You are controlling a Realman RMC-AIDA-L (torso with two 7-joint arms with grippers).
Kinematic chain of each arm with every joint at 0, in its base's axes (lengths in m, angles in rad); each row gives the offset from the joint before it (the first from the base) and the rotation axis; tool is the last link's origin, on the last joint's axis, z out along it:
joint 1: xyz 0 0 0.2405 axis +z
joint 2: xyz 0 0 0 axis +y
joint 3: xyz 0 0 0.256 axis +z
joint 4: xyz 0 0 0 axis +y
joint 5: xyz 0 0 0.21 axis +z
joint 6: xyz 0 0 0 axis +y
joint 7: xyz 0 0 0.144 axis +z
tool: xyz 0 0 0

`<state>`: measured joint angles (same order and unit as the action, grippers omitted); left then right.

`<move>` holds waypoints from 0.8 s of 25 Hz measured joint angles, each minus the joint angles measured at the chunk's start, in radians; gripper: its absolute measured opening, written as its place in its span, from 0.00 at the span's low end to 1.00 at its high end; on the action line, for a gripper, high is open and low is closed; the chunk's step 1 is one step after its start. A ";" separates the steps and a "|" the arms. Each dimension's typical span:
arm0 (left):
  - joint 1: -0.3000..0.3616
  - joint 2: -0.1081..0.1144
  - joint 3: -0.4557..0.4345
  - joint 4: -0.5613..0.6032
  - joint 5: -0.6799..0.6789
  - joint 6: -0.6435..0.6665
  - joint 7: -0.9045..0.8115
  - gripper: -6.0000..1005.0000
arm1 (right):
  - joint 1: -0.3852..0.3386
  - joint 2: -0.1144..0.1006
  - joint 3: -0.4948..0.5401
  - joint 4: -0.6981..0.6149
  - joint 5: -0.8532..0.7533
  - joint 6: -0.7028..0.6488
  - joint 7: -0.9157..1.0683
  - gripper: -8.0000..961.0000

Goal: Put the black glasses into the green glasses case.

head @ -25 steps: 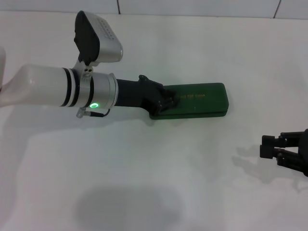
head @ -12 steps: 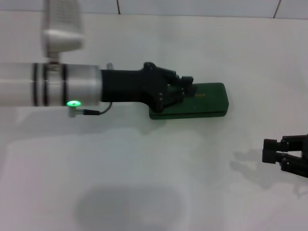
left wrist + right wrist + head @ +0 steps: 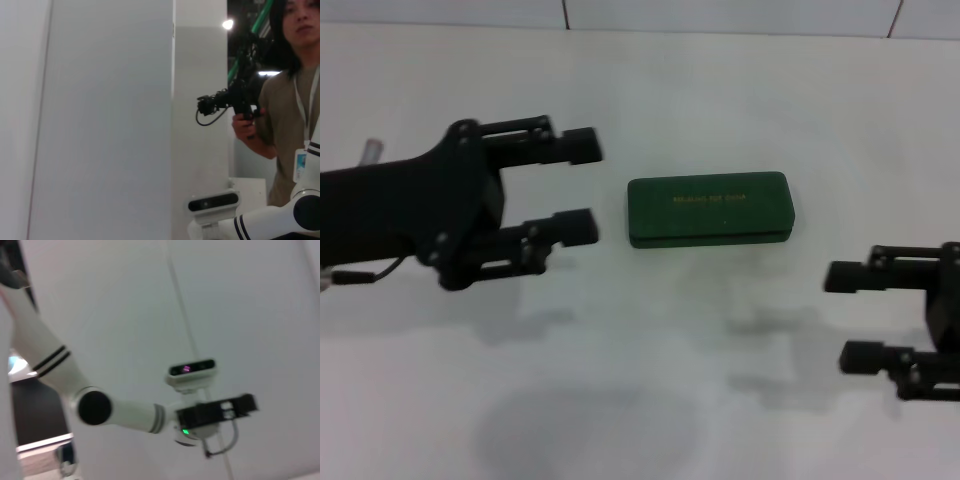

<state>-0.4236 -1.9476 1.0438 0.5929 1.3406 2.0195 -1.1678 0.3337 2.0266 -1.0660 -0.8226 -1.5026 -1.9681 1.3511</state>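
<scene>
Lying shut on the white worktop [image 3: 650, 330], the green glasses case [image 3: 709, 208] was flanked by left gripper [image 3: 582, 187] and right gripper [image 3: 844, 316], fingers spread, empty.

A person [image 3: 292, 95] holds a camera rig [image 3: 230, 100].

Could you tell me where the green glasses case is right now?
In the head view, the green glasses case lies shut on the white table, centre, just beyond the left gripper.
</scene>
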 joint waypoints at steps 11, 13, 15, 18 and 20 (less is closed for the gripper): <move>0.031 0.009 -0.019 -0.028 0.113 0.006 0.077 0.62 | 0.059 0.001 -0.217 -0.043 0.129 0.194 -0.036 0.71; 0.031 0.010 -0.019 -0.028 0.125 0.005 0.083 0.62 | 0.066 0.001 -0.236 -0.042 0.134 0.213 -0.038 0.76; 0.030 0.013 -0.019 -0.028 0.134 0.004 0.086 0.62 | 0.071 0.001 -0.252 -0.042 0.143 0.233 -0.042 0.80; 0.030 0.015 -0.020 -0.028 0.145 0.003 0.087 0.62 | 0.074 0.001 -0.270 -0.042 0.165 0.248 -0.050 0.84; 0.033 0.014 -0.020 -0.028 0.147 -0.001 0.090 0.62 | 0.078 0.001 -0.273 -0.042 0.173 0.249 -0.051 0.84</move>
<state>-0.3910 -1.9339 1.0237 0.5645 1.4880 2.0186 -1.0782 0.4113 2.0279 -1.3392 -0.8643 -1.3297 -1.7191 1.3000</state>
